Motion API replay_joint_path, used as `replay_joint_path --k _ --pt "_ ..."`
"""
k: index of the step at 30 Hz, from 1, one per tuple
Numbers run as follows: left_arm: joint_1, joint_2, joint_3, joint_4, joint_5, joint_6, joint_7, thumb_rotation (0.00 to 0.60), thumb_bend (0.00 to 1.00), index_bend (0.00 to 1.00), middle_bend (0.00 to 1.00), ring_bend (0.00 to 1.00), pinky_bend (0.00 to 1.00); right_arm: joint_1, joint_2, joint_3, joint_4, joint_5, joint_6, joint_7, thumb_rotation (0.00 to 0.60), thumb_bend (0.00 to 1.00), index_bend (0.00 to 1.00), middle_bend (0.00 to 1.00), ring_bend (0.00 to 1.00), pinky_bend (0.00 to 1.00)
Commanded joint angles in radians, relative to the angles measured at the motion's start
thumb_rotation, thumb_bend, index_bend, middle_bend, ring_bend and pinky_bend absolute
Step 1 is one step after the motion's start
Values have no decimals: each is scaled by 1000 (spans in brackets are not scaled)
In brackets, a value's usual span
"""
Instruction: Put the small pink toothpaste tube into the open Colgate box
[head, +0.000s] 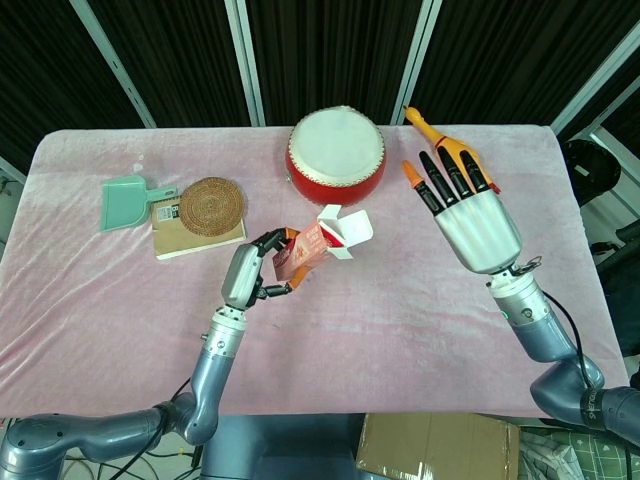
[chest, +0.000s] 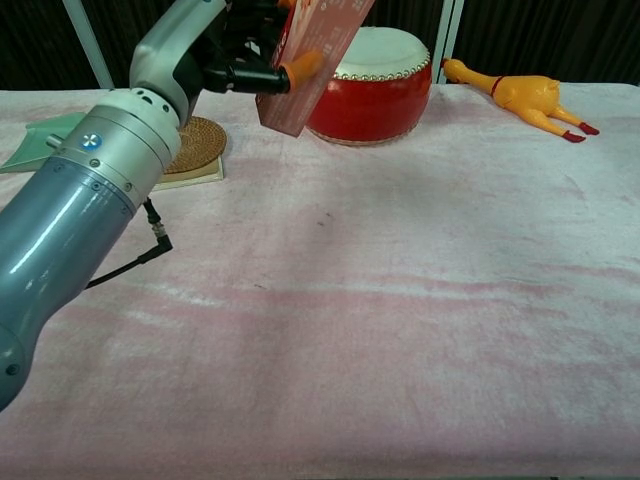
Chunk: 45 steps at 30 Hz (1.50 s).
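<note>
Head view: Colgate box (head: 322, 240) red-pink, flaps open.

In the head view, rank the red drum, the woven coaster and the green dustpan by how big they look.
Largest to smallest:
1. red drum
2. woven coaster
3. green dustpan, close to the coaster, so this order is unsure.

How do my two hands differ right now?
The left hand grips the Colgate box and holds it off the table; the right hand holds nothing. The left hand's fingers curl around the box, while the right hand's are straight and spread. The left hand shows in both views, the right only in the head view. Both are raised above the pink cloth.
</note>
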Motion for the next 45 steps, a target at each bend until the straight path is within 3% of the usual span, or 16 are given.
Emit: replay_joint_path --k 1,6,18,30,34,39,41,45 --pt "4 1 17 3 64 51 -60 600 265 334 314 275 435 0 -3 5 0 4 6 1 600 262 49 142 128 234" --pt "14 -4 23 21 55 50 -59 600 457 463 447 388 547 -1 -4 9 -12 10 8 3 600 262 49 142 127 234" --pt "40 59 41 42 -27 -43 75 600 460 478 461 400 557 -16 16 -4 -30 26 -4 -3 600 262 49 142 128 234" --pt "79 217 162 96 -112 -242 324 600 434 461 438 353 502 -32 15 -16 -21 36 -4 18 600 263 49 142 128 234" --pt "90 233 200 101 -132 -296 365 600 358 417 379 297 448 -34 15 -18 -25 39 -5 20 600 263 49 142 128 234" --pt "103 242 215 91 -146 -309 403 600 110 220 127 77 173 -43 22 -22 -35 46 -7 21 600 262 49 142 127 234" --pt "109 251 209 67 -158 -296 435 600 90 158 68 33 105 -51 26 -25 -43 54 -7 25 600 262 49 137 124 234" --pt "134 292 189 -23 -162 -238 456 600 89 128 28 2 63 -81 37 -36 -72 87 -7 43 600 250 23 115 105 226"
